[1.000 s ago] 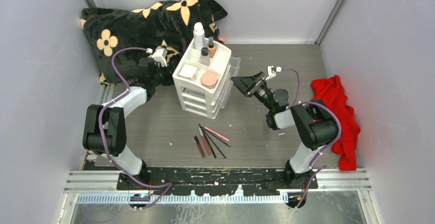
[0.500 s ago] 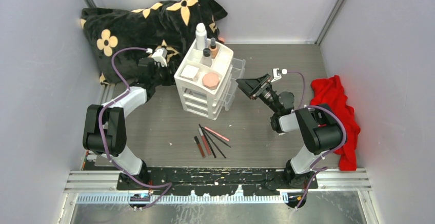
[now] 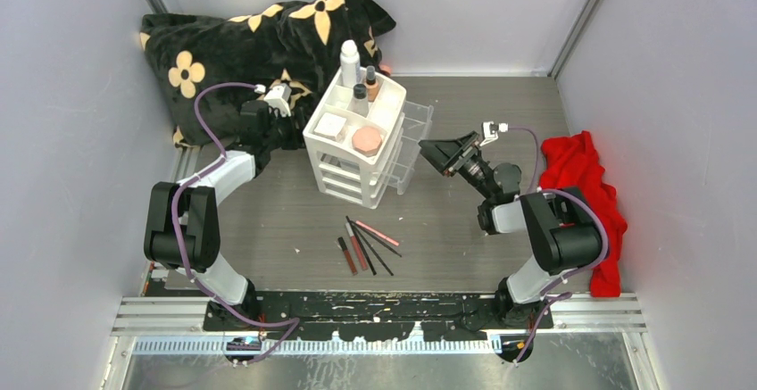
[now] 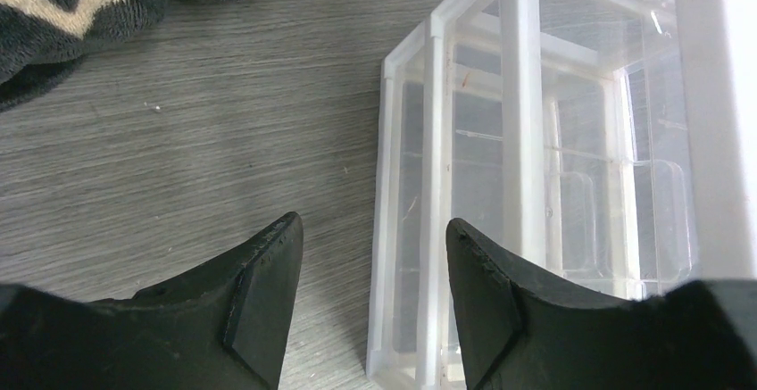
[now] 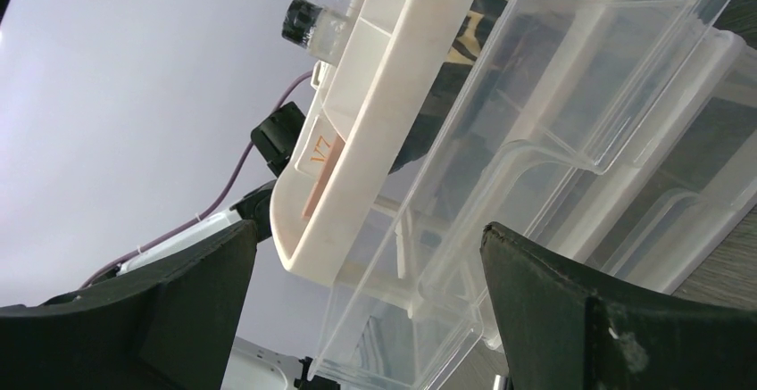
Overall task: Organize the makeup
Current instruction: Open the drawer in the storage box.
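The makeup is in two groups. A white bottle, a tan dark-capped bottle, a white square box and a pink compact sit in the top tray of the white drawer unit. Thin black pencils and red and pink tubes lie loose on the table. My left gripper is open at the unit's back left, with a corner post between its fingers. My right gripper is open wide and empty, facing the clear drawers.
A black blanket with tan flowers is bunched at the back left, behind the left arm. A red cloth lies at the right wall beside the right arm. Grey walls close in three sides.
My right gripper has drawn back to the right, away from the unit. The clear drawers now stick out further on that side. The left arm has not moved.
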Available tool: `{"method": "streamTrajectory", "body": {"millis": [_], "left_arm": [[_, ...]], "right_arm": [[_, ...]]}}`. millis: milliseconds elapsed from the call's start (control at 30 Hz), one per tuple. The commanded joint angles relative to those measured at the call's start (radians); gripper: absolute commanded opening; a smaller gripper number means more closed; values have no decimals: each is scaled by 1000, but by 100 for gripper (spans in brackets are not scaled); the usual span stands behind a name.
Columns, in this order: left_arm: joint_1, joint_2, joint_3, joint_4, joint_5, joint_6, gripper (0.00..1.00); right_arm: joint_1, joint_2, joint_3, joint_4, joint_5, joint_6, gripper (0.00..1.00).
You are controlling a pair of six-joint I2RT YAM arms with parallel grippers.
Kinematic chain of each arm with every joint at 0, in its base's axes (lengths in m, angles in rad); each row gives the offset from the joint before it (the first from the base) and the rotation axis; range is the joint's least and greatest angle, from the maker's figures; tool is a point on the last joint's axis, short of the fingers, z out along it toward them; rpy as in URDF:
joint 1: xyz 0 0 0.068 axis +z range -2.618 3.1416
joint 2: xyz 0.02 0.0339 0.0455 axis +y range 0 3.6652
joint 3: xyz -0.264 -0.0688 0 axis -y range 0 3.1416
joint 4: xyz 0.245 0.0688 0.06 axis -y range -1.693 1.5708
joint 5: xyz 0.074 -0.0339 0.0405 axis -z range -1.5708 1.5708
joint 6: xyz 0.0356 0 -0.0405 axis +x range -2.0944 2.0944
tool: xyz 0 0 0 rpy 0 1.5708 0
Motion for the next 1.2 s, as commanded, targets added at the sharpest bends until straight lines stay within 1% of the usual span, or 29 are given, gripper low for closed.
{"method": "streamTrajectory", "body": {"millis": [0,433,600,1000,1167], "left_arm": [[-3,-23,26,12,3,15,61],[-5,-26,21,11,0,16,60],[-4,-26,18,13,1,15,60],[-4,-25,29,11,0,15,61],[-4,-25,30,12,0,14,61]], "right_arm": [[-25,-67,-12,197,-25,6,100],[-42,-73,-53,195,-44,5,100],[-43,-36,-64,196,-45,1,100],[-40,62,31,198,-38,3,100],[-20,94,71,199,-24,3,100]]}}
